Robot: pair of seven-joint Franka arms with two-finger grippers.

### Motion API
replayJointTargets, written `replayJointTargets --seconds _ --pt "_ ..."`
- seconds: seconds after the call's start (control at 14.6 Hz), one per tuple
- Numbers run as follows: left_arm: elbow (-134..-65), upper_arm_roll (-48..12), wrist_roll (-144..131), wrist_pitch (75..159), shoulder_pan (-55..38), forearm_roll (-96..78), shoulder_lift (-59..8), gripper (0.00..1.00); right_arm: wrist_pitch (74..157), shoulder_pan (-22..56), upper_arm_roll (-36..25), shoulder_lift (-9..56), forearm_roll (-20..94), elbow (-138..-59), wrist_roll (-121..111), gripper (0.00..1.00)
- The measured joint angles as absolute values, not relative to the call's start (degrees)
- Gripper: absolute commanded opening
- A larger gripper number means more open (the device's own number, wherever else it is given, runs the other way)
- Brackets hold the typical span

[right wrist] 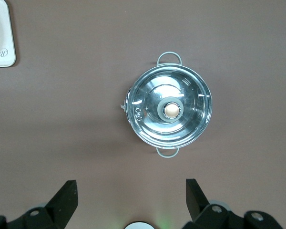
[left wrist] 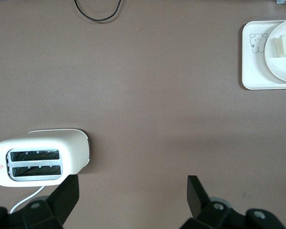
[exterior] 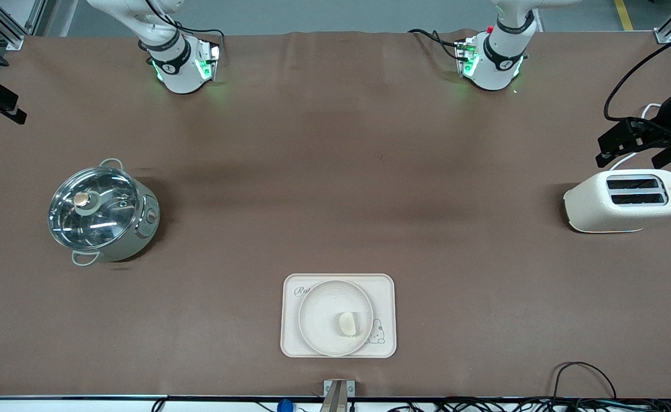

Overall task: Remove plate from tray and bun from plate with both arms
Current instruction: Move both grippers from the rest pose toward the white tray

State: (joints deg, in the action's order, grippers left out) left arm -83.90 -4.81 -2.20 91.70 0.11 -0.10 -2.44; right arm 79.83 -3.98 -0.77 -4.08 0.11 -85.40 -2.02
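Bun (exterior: 346, 323) lies on plate (exterior: 318, 317), well apart from both spread-fingered end effectors, left end effector (left wrist: 133, 195) and right end effector (right wrist: 131, 195).

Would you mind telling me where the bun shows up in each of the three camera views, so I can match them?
Front view: the bun lies on the plate, low in the picture at its middle.
Left wrist view: the bun sits at the upper right edge, on the plate.
Right wrist view: the bun is not in it.
Shared landmark: the cream tray under the plate; its corner shows in the right wrist view too.
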Motion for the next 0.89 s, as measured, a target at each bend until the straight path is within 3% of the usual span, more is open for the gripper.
replayJointTargets --seconds 0.34,0.55,0.89 --pt "-83.95 -4.98 -2.20 91.67 -0.21 -0.13 -2.44 1.00 79.21 -4.06 -0.90 -4.08 0.47 -85.41 -2.11 1.00" --pt "-84.25 -5.23 -2.20 91.60 -0.75 -0.13 -2.84 1.00 79.87 -4.02 -0.60 -3.15 7.15 -85.86 -2.18 1.00" --pt "-84.85 -5.77 -2.33 94.73 -1.27 -3.49 -8.46 1.00 92.72 -0.79 0.16 6.82 13.31 -87.07 0.11 1.00"
